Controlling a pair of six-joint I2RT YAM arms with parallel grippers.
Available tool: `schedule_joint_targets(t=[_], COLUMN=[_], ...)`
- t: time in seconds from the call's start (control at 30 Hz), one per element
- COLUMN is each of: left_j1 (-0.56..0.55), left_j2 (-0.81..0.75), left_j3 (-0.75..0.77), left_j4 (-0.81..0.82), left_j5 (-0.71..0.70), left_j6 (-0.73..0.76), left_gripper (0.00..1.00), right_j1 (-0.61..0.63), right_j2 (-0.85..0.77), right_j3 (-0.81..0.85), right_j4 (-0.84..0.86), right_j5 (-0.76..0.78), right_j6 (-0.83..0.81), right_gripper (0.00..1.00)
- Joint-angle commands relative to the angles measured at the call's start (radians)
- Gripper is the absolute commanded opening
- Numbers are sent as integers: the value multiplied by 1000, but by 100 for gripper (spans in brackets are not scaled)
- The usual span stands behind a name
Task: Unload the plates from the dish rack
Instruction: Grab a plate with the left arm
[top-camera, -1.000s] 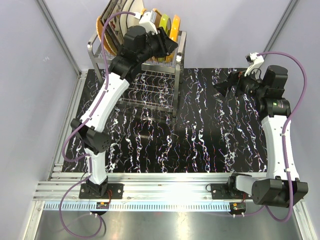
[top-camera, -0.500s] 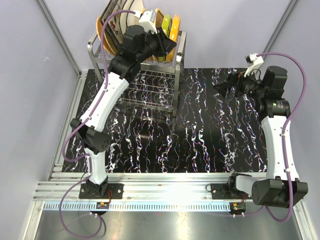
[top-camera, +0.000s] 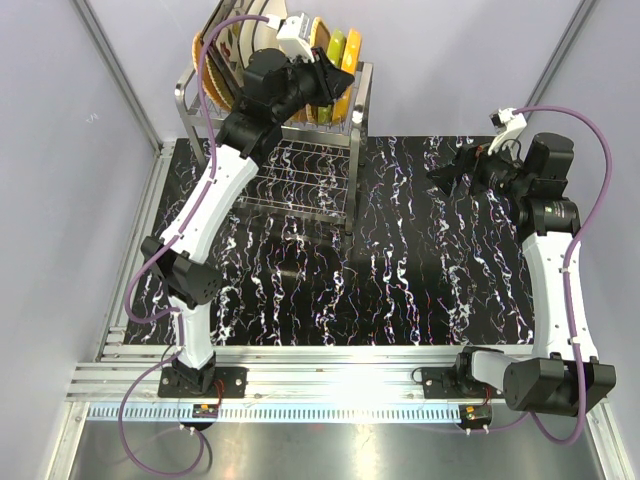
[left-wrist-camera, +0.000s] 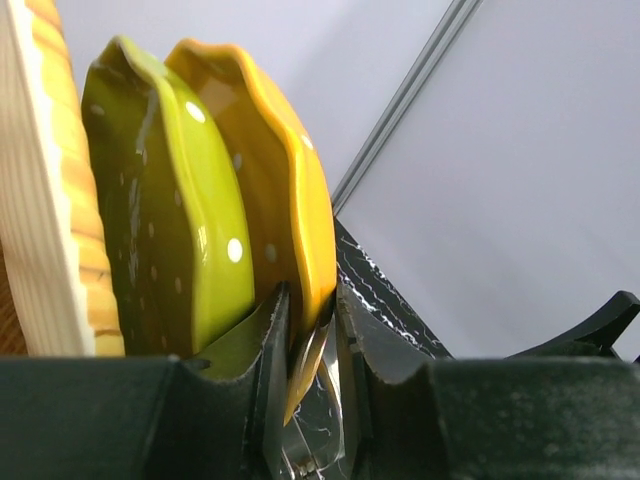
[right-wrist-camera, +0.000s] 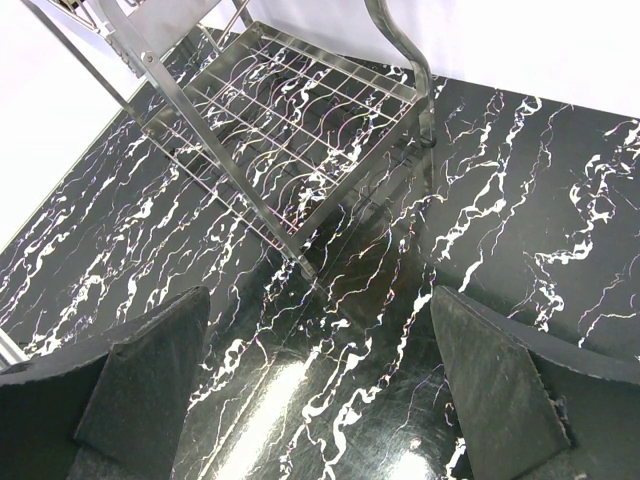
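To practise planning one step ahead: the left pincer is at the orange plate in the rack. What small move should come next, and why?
Probably lift straight up. The left pincer pinches the rim of the orange plate, and the green dotted plate stands right beside it in the dish rack, so a sideways pull would likely knock it.

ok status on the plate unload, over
Left claw clamped on orange plate rim, plate in dish rack. Right claw open over table. Green plate tight alongside.
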Motion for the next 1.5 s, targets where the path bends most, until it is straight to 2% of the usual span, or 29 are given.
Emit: schedule_joint_targets(t=[0.0,0.77,1.47], left_j1=[-21,-21,-21], left_j2=[-111,-111,-118], left_j3=[27,86,107], left_j4=[193,309,333], left_j5=[40,25,2], left_j6=[-11,-22,-13], left_gripper=[0,0,0], right_j1=[1,1,1], right_j2=[-29,-21,-24], right_j3=[-1,8,-1], right_j4=[41,53,61], right_j5=[22,14,8], right_j6=[5,12,43], right_gripper=[100,100,100])
